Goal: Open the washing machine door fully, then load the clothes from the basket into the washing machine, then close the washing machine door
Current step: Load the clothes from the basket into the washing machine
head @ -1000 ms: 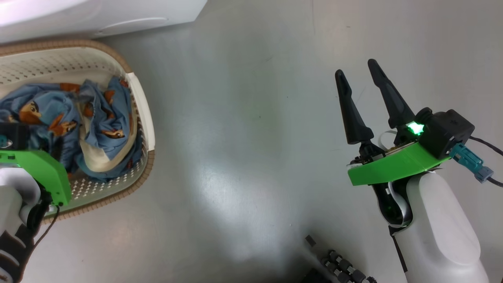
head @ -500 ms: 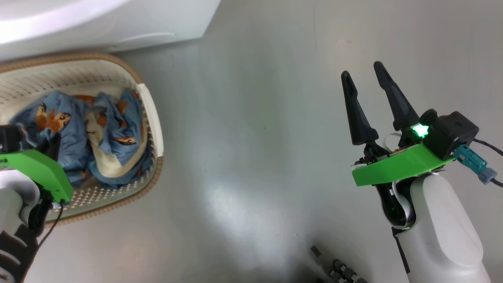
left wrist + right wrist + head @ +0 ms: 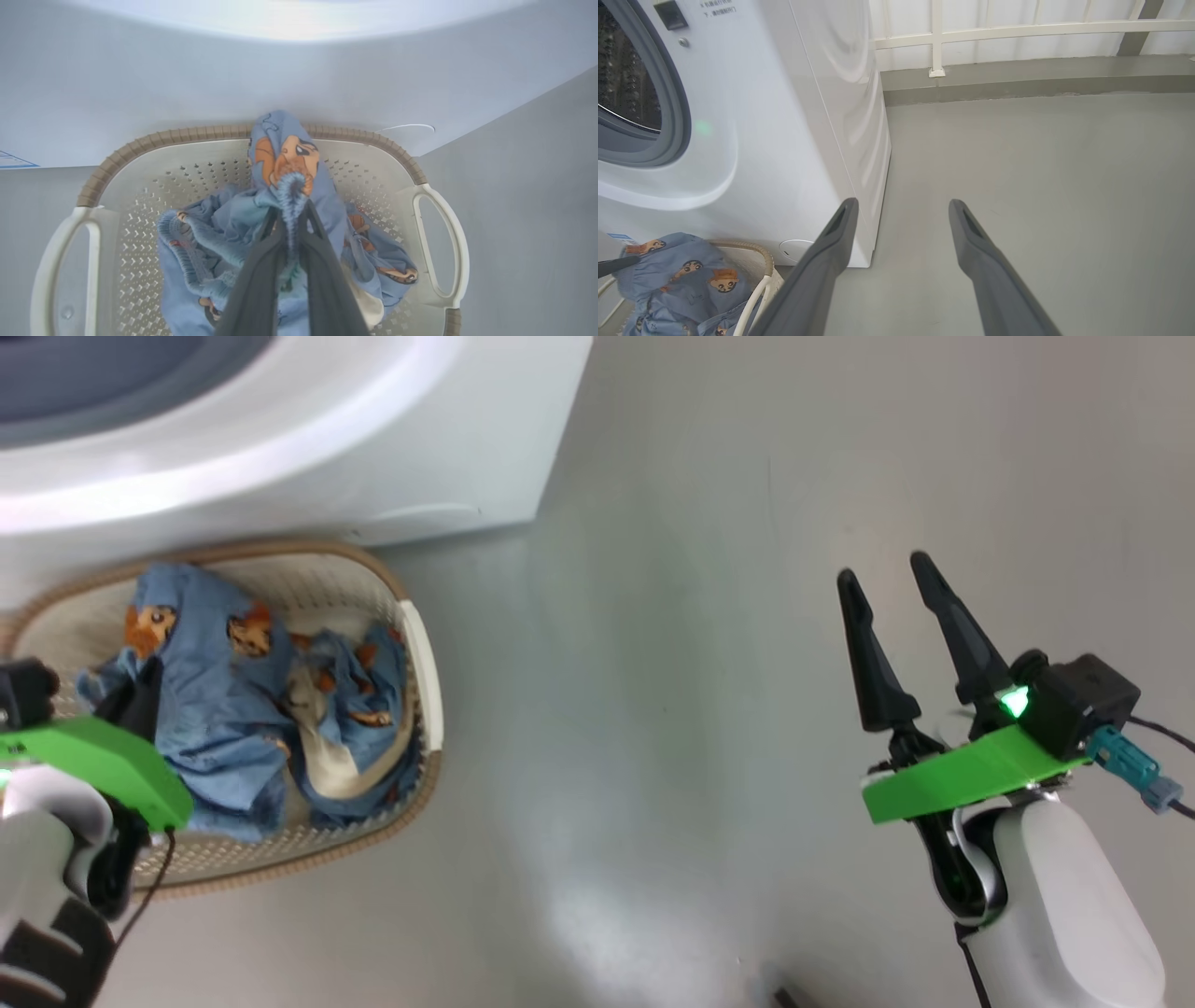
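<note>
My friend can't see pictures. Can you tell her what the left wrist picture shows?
The left claw pinches a bunch of blue cartoon-print clothes, holding it up over the cream basket where the rest lie. The white washing machine stands right behind the basket.

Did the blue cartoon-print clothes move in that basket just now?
Yes. Against the cream perforated plastic basket, the light-blue cartoon-print clothes have risen toward its far rim, pinched by the left end effector.
</note>
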Controlling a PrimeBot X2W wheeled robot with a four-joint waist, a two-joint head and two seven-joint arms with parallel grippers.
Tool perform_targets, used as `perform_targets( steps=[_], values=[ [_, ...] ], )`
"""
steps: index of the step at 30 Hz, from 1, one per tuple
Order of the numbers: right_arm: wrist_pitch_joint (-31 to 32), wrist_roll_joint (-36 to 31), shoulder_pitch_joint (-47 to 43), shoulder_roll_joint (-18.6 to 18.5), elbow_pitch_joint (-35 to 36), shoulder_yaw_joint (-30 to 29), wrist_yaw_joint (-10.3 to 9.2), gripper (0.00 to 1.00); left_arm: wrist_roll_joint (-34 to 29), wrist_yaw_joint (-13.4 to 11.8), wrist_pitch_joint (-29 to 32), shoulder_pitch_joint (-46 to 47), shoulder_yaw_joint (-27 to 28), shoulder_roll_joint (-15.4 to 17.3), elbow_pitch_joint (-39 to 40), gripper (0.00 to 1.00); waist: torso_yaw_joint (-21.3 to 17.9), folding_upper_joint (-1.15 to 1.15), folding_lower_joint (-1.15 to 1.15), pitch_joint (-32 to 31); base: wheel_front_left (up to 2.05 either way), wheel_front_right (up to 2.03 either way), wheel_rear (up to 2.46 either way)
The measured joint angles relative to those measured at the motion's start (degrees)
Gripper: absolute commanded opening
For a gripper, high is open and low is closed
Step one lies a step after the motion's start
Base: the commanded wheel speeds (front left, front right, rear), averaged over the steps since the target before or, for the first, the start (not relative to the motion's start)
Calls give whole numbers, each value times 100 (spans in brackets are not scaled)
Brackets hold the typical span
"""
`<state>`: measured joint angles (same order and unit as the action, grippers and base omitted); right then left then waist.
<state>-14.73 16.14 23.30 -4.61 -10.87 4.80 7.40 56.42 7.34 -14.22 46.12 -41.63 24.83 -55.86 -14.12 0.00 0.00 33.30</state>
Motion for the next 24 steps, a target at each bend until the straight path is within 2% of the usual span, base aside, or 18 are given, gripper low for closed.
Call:
perform_targets(
  steps=[11, 24],
  values=[
    [0, 2, -420, -169, -90, -123, 0, 100, -1413, 0, -1, -1009, 1617, -267, 985, 0, 182, 0, 0, -758, 0, 0, 0],
    [1, 9, -952, -427, -162, -219, 0, 100, -2658, 0, -9, -2249, 3006, -764, 2362, 0, 356, 0, 0, -1643, 0, 0, 0]
  ],
)
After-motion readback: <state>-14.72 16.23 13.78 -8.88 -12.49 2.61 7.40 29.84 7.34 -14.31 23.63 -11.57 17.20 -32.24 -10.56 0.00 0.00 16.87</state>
